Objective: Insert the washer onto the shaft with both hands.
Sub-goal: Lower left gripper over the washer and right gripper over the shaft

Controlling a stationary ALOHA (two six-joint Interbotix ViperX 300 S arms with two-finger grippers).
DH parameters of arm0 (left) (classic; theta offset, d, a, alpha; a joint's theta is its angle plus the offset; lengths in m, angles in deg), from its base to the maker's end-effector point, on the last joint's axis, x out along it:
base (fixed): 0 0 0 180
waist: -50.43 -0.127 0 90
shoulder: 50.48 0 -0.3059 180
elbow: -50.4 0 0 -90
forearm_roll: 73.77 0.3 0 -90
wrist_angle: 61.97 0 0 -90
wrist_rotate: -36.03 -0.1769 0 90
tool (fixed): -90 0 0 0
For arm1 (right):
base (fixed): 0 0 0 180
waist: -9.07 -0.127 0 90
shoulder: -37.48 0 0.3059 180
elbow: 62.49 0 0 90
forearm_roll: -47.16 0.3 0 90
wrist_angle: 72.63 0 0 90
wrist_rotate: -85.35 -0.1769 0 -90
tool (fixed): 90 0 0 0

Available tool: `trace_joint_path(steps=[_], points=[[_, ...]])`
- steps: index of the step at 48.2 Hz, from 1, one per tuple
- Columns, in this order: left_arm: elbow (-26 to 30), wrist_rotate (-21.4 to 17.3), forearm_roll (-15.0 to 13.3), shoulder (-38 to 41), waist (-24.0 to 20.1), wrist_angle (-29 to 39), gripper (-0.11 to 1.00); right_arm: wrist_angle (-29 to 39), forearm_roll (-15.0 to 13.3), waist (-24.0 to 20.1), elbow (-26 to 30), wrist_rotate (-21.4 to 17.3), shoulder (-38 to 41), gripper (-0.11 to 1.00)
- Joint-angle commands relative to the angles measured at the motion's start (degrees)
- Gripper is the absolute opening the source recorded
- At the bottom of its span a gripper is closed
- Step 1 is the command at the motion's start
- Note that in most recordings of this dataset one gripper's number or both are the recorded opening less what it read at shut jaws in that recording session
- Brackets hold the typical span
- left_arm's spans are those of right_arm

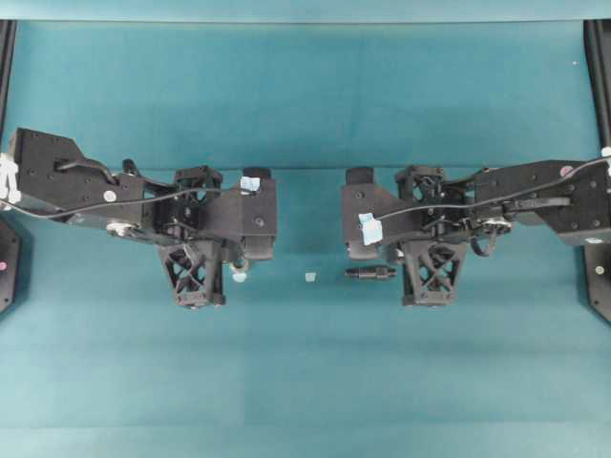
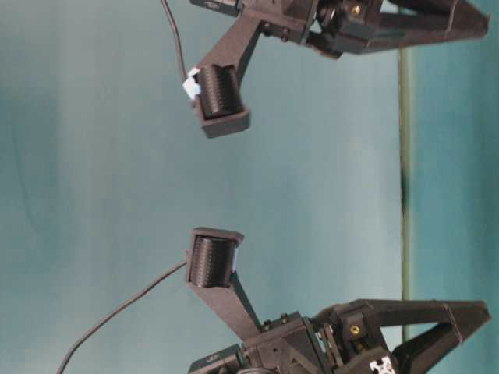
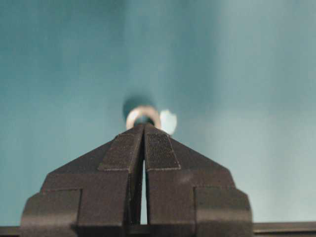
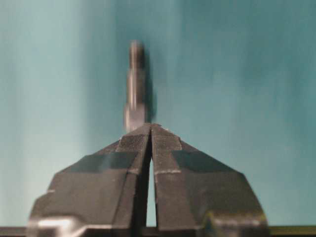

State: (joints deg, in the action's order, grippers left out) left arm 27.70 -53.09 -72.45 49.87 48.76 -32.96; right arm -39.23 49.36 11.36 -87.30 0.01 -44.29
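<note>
1. Though both arms are over the parts, you have nothing picked up yet: the washer lies on the mat just past the left fingertips in the left wrist view, centre of frame, with a pale tape scrap touching or just beside it on the right.
2. In the overhead view the washer itself can be made out by the left fingertips; the small pale speck near the middle, between the two arms, is neither the ring nor the scrap.
3. The shaft lies flat on the mat right of centre in the overhead view, just beside the right arm; in the right wrist view it runs up the frame from just beyond the fingertips, thicker end nearest.
4. Washer and shaft are apart, so the ring is not on the pin.
5. Your left gripper has its jaws pressed together on nothing, tips just short of the washer.
6. Your right gripper is likewise pressed together and empty, tips near the shaft's thick end.
7. Left to do, as I judge it: spread both, grasp each part, lift, align and slide the ring on. All of the task remains.
</note>
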Motion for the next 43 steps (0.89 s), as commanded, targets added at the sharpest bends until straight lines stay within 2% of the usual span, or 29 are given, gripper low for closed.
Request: trace_joint_path(steps=[1, 6, 9, 14, 20, 23, 25, 27, 32, 43], points=[[0.09, -0.09, 0.35, -0.44, 0.09, -1.05, 0.02, -1.58, -0.09, -0.18, 0.35, 0.09, -0.26, -0.06], [-0.44, -0.09, 0.26, -0.44, 0.18, -1.49, 0.04, -1.85, -0.09, -0.26, 0.35, 0.26, -0.18, -0.02], [-0.79, -0.09, 0.35, -0.62, 0.18, -1.76, 0.12, -1.93, -0.09, -0.35, 0.26, 0.35, 0.0, 0.04], [-1.32, 0.0, 0.26, -0.53, 0.18, -1.76, 0.4, -2.02, 0.0, -0.35, 0.26, 0.0, 0.09, 0.24], [-1.41, -0.09, 0.35, -0.26, 0.26, -1.05, 0.78, -2.11, -0.09, -0.53, 0.09, -0.09, 0.35, 0.61], [-1.76, -0.26, 0.26, -0.09, 0.18, -1.14, 0.92, -2.2, -0.09, -0.53, -0.09, -0.18, 0.44, 0.79], [-1.93, -0.44, 0.26, 0.09, 0.18, -1.23, 0.94, -2.2, -0.09, -0.62, -0.26, -0.18, 0.44, 0.88], [-2.02, -0.62, 0.26, 0.26, 0.18, -1.32, 0.91, -2.37, -0.09, -0.62, -0.35, -0.26, 0.44, 0.91], [-2.11, -0.79, 0.26, 0.53, 0.26, -1.32, 0.9, -3.16, -0.09, -0.7, -0.44, -0.53, 0.44, 0.87], [-2.02, -0.88, 0.26, 2.02, 0.26, -2.2, 0.9, -6.59, -0.09, -1.32, -1.58, -0.7, 0.44, 0.87]])
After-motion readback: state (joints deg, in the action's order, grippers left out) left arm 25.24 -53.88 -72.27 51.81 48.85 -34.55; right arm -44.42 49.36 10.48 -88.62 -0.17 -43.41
